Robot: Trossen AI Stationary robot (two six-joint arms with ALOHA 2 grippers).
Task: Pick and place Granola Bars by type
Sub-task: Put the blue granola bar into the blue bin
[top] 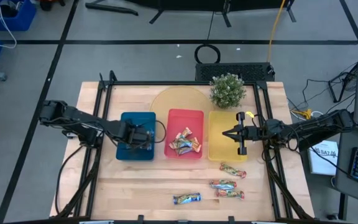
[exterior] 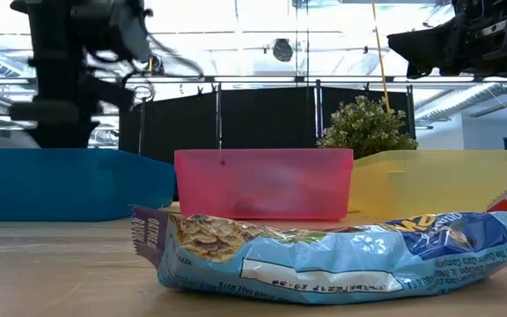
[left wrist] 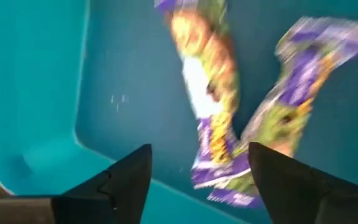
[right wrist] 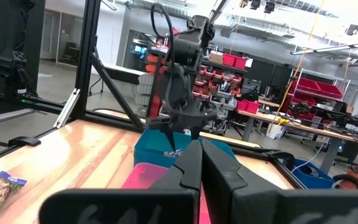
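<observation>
My left gripper [left wrist: 197,171] hangs open over the blue tray [top: 128,151], fingers pointing down. Below it, two purple-and-yellow granola bars [left wrist: 207,81] [left wrist: 303,81] lie on the tray floor, crossing at their near ends. My right gripper [top: 234,133] is shut and empty above the yellow tray [top: 219,151]; it shows in the right wrist view [right wrist: 201,163]. Several gold bars [top: 184,143] lie in the red tray [top: 185,115]. Three red-green bars [top: 233,170] [top: 222,184] [top: 230,193] and one blue bar [top: 187,198] lie flat on the table.
A potted plant [top: 227,90] stands behind the yellow tray, beside a round tan mat [top: 173,99]. The black frame rails [top: 104,93] run along the table's sides. The blue bar [exterior: 324,255] fills the foreground of the low view. Bare wood lies along the near edge at left.
</observation>
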